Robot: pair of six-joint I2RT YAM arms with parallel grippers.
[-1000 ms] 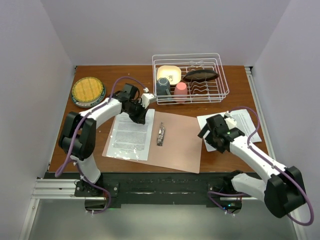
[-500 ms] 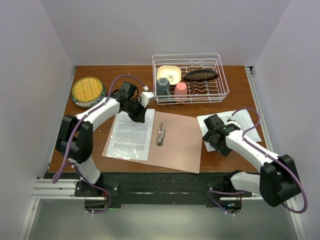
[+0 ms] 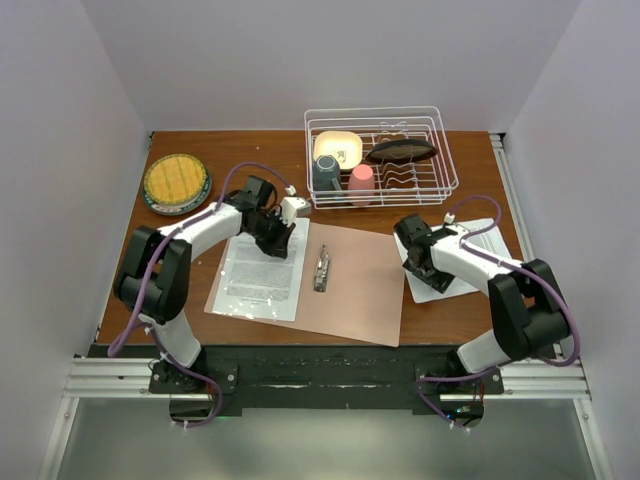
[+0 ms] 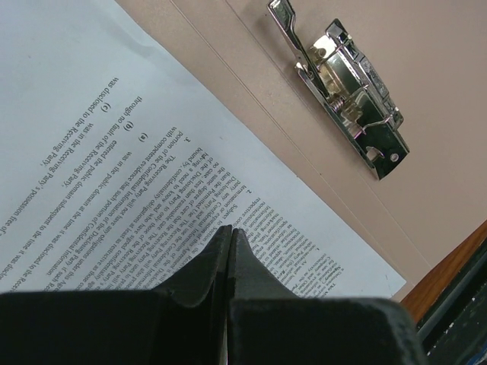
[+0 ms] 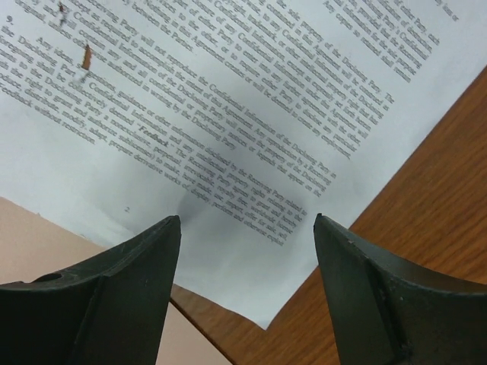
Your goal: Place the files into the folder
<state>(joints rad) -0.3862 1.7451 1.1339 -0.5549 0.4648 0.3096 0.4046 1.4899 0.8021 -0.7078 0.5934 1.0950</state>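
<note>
Pink folder (image 3: 355, 290) open flat, one printed sheet (image 3: 262, 270) on its left leaf under my left fingers (image 4: 198, 270), second sheet (image 3: 485, 243) below my right fingers (image 5: 129, 262), beside the folder.

From above, the right arm (image 3: 465, 258) lies across the right sheet (image 3: 498, 242) and hides its middle, and the left jaws cover part of the 12 o'clock edge of the left sheet (image 3: 260, 278). The print on both is too small to read from above. In the left wrist view the folder (image 4: 445, 61) runs off at 12 and 3 o'clock.
</note>
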